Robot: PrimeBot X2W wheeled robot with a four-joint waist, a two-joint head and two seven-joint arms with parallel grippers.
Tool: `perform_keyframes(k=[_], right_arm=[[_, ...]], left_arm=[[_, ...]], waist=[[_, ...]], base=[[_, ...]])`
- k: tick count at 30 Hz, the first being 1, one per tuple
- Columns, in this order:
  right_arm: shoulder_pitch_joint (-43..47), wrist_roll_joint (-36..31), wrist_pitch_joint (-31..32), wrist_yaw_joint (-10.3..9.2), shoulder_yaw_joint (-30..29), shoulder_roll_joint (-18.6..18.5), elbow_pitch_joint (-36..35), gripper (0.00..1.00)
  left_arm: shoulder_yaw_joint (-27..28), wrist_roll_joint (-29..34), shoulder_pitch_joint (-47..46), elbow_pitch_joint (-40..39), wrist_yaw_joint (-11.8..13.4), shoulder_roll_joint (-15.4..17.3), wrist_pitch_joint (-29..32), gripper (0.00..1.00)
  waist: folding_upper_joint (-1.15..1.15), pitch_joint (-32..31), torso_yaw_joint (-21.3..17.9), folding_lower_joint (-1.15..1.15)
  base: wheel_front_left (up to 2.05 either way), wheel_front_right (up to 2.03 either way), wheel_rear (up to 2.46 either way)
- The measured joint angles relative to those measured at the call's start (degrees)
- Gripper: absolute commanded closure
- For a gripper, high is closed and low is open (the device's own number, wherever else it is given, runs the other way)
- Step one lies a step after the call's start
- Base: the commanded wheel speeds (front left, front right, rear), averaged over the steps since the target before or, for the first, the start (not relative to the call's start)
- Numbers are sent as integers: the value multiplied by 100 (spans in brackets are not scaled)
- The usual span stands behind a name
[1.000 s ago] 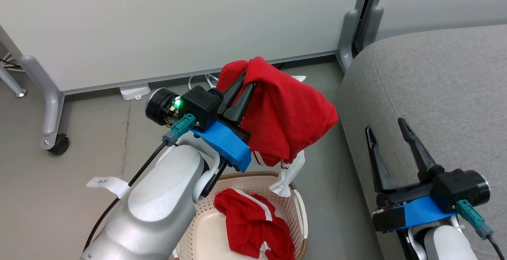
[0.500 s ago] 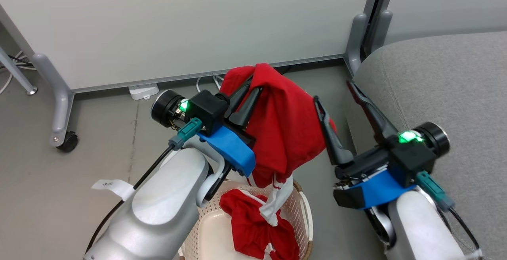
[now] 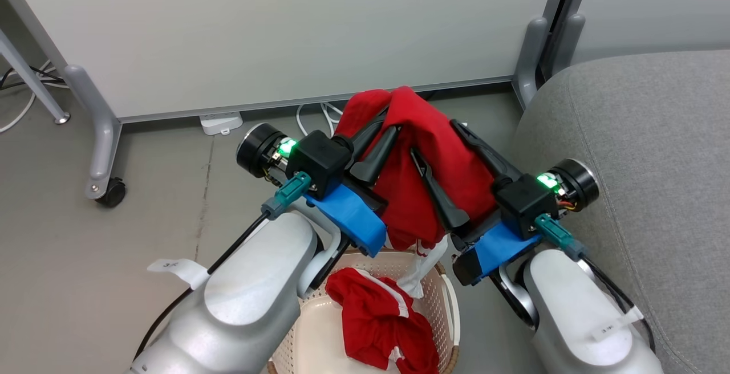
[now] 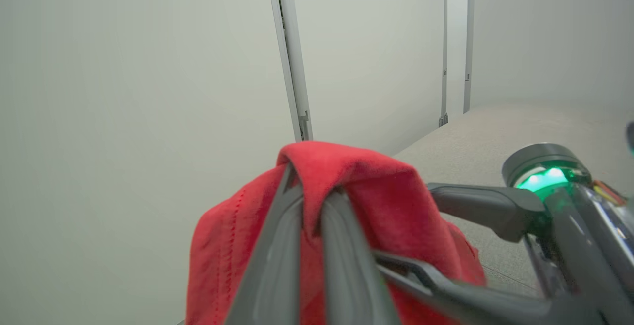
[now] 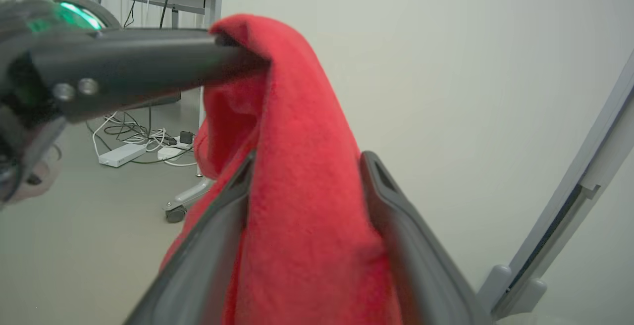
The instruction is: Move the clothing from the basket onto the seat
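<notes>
The head view shows the whole layout. The basket point(image 3: 308, 328) sits on the floor with one garment point(image 3: 379, 322) crumpled in it, and the seat point(image 3: 644, 134) is to its right. The other garment point(image 3: 419, 114) is held up in the air over the basket, beside the seat but not on it.

The left wrist view shows the grip itself. The left gripper point(image 3: 385, 125) is pinched shut on a fold at the very top of the raised garment, and the cloth drapes down both sides of the fingers.

The right wrist view shows the right gripper point(image 3: 433, 137) spread wide, one finger on each side of the hanging cloth, which fills the gap between them. I cannot tell whether it presses on the cloth. This view also shows a power strip point(image 5: 121, 155) and cables on the floor behind.

The raised garment hangs with its long axis roughly upright. Its peak is at the left fingertips, and its white trim point(image 3: 419, 274) dangles down to the basket's rim.
</notes>
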Motion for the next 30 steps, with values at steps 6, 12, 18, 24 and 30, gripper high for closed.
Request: perform_keyframes(k=[6,12,18,24,30], right_arm=[[-97,32,0,0,29,11,684,6],[-120,171,0,0,85,43,809,100],[-118,226,0,0,102,47,786,100],[-107,269,0,0,109,55,754,100],[-97,286,0,0,104,57,720,100]], left_arm=[[-40,22,-7,-77,1,-22,0,100],[-56,22,-7,-105,20,-8,0,100],[-73,22,-5,-112,44,0,0,100],[-87,22,-5,-112,51,3,0,100],[-97,22,-5,-118,52,31,-1,100]], waist=[[0,-10,26,0],[0,-12,9,0],[0,-22,-9,0],[0,-20,-9,0],[0,-20,-16,0]], base=[[0,0,0],[0,0,0],[0,0,0],[0,0,0],[0,0,0]])
